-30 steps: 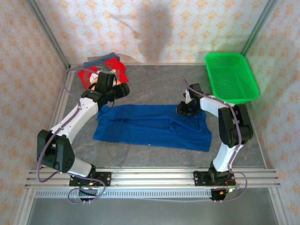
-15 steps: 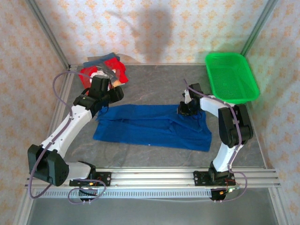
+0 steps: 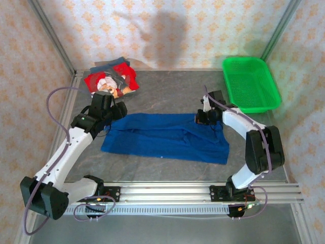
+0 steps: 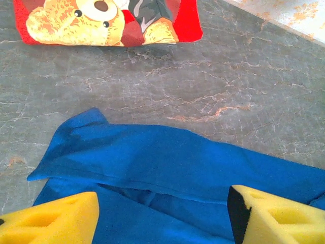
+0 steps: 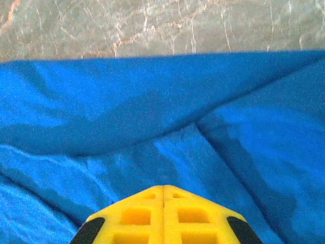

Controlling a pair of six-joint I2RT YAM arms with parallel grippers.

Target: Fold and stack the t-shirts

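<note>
The royal-blue t-shirt (image 3: 165,137) lies spread across the middle of the table, its plain side up with a long fold along it. My left gripper (image 3: 117,113) hovers open over the shirt's left end; in the left wrist view its yellow fingers (image 4: 51,221) stand wide apart above the blue cloth (image 4: 167,162). My right gripper (image 3: 199,118) is at the shirt's far right edge. In the right wrist view this gripper (image 5: 163,189) is shut, tips held above the blue cloth (image 5: 127,107), with no fold showing between them. The red teddy-bear t-shirt (image 3: 110,81) tops darker folded ones (image 3: 109,66) at the back left.
A green mesh basket (image 3: 250,84) stands at the back right, close behind the right arm. Patterned walls and metal frame posts close in the grey marbled table (image 3: 167,94). Bare tabletop (image 4: 203,86) separates the red shirt (image 4: 101,20) from the blue one.
My left arm has swung back from the red shirt stack toward the blue shirt's left end. My right gripper's fingers have closed at the shirt's right edge.
</note>
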